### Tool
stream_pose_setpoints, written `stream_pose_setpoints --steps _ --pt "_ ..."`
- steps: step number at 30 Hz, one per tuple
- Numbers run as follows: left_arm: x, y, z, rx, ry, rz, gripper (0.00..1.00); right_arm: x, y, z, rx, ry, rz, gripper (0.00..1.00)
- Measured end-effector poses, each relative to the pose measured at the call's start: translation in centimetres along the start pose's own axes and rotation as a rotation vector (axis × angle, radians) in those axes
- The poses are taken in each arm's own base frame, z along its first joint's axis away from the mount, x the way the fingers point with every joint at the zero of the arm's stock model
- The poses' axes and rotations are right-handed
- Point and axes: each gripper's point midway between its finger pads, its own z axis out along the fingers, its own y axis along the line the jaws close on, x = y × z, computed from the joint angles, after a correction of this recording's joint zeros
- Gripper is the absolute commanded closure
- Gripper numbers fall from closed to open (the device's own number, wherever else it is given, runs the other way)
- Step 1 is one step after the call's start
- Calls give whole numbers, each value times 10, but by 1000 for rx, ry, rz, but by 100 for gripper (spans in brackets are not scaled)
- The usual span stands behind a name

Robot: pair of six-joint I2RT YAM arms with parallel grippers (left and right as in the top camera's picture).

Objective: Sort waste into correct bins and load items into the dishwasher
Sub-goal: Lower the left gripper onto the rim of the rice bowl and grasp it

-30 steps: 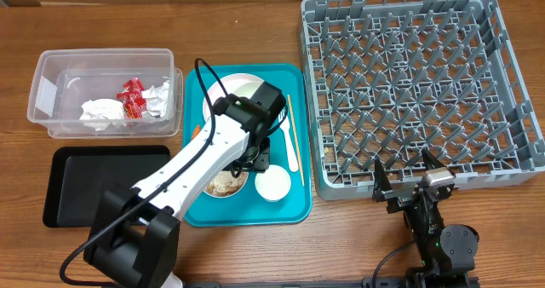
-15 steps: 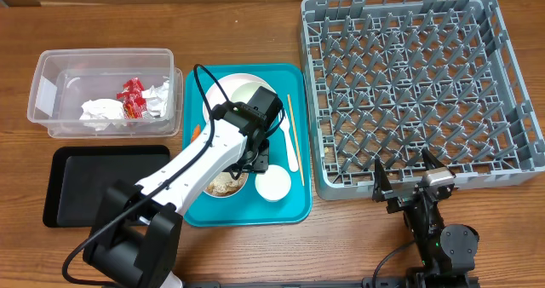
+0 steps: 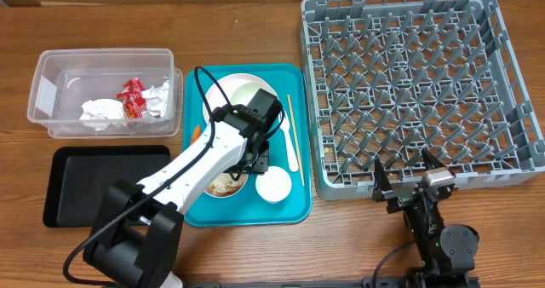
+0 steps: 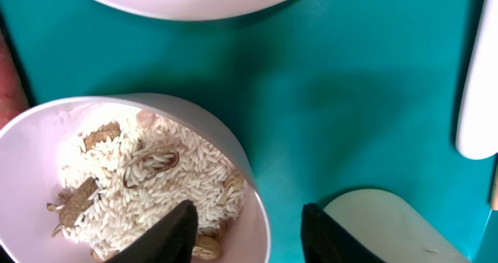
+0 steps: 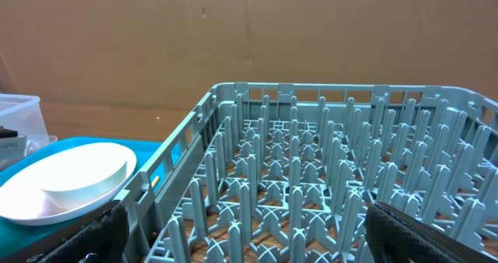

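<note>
A pale pink bowl [image 4: 117,177] of rice-like food scraps [image 4: 148,181] sits on the teal tray [image 3: 289,207]. My left gripper [image 4: 249,236] is open and straddles the bowl's right rim, with one finger over the rice and the other outside it. In the overhead view the gripper [image 3: 255,158] is above the bowl [image 3: 223,184]. A small white cup [image 3: 274,184], a white fork [image 3: 292,152] and a thin wooden stick [image 3: 295,139] lie to its right. A carrot [image 3: 196,133] lies at the tray's left edge. My right gripper [image 3: 417,184] is open and empty in front of the grey rack [image 3: 409,83].
The clear tub [image 3: 51,75] at the back left holds a red wrapper [image 3: 131,98] and white napkins [image 3: 100,112]. The black tray [image 3: 85,186] lies in front of it. White plates [image 3: 234,88] are stacked at the back of the teal tray.
My left gripper has lowered slightly, closer over the rice bowl. The right arm has not moved.
</note>
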Motion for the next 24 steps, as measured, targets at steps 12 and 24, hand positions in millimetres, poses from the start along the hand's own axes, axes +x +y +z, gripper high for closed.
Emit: stream_pose_setpoints --steps 12,24 --pt "-7 -4 2 17 -31 -3 60 0 0 0 0 0 0 0" --pt "-3 -3 10 16 -29 -3 69 0 0 0 0 0 1 0"
